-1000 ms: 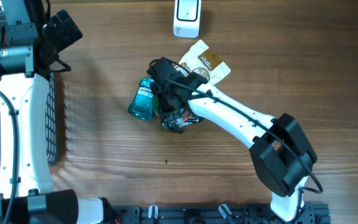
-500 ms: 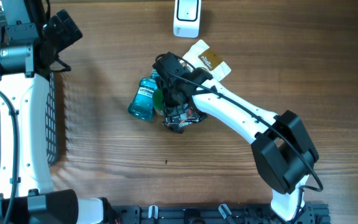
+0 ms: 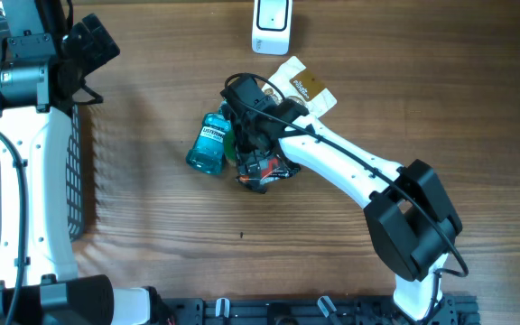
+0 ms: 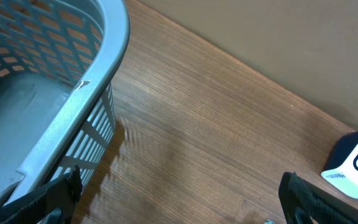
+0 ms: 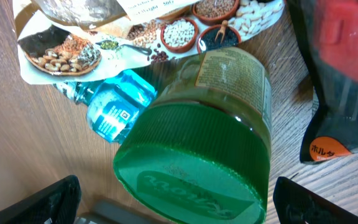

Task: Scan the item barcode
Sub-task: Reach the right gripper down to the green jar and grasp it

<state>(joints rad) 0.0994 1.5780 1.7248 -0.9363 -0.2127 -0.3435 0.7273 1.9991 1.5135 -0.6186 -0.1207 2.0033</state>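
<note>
Right gripper (image 5: 185, 204): jaws wide apart, green-lidded jar (image 5: 197, 155) between them at frame centre, not clamped. Crowding jar: blue mouthwash bottle (image 5: 114, 106) left, nut packet (image 5: 104, 31) above, dark red pouch (image 5: 340, 74) right. White scanner (image 3: 272, 25) top centre of overhead view. Left gripper (image 4: 179, 202): jaws apart, empty, beside basket (image 4: 98, 93) at upper left.

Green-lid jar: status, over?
Left gripper open, beside basket. Right gripper open, straddling green-lid jar, no contact. Mouthwash bottle, nut packet, dark pouch crowd it.
</note>
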